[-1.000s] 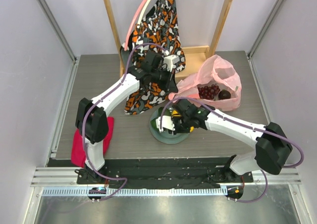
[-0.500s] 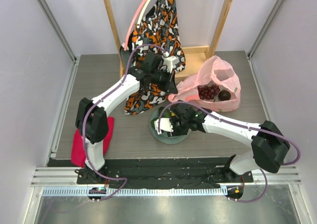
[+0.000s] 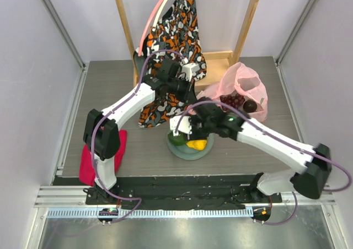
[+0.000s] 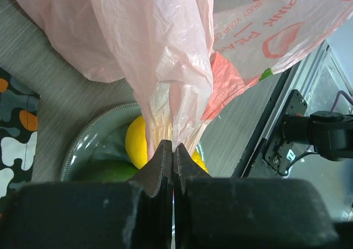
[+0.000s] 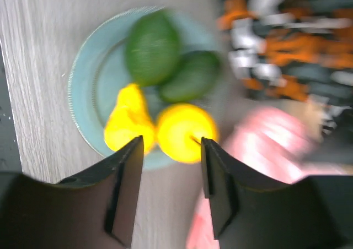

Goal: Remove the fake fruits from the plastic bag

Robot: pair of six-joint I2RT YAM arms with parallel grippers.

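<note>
Right, my left gripper (image 4: 173, 150) is clamped flat on a gathered fold of the plastic bag (image 4: 165, 50), jaws closed with the thin pink film pinched between them and lifted off the table (image 4: 66, 95). My right gripper (image 5: 171, 142) is about half open and carrying nothing, hanging over the plate (image 5: 83, 89), though that wrist view is smeared. On the plate lie two green fruits (image 5: 151, 48) touching each other and two yellow fruits (image 5: 185, 130) side by side, so four are out, I reckon. The grape bunch (image 3: 231, 101) sits inside the bag beside a dark round thing (image 3: 251, 105) I can't identify, both seen through the bag's opening from overhead. The step now, as I judge it, is going into the bag's mouth for those grapes. To do it well, the left pinch should hold the film taut and high so the opening gapes toward my right arm. The right fingers should enter wide, slide under the film rather than onto it, and close across the cluster's body, since a knobbly bunch could roll or snag the crinkly plastic. The risk is catching film with the fruit and dragging the bag onto the nearby plate.
</note>
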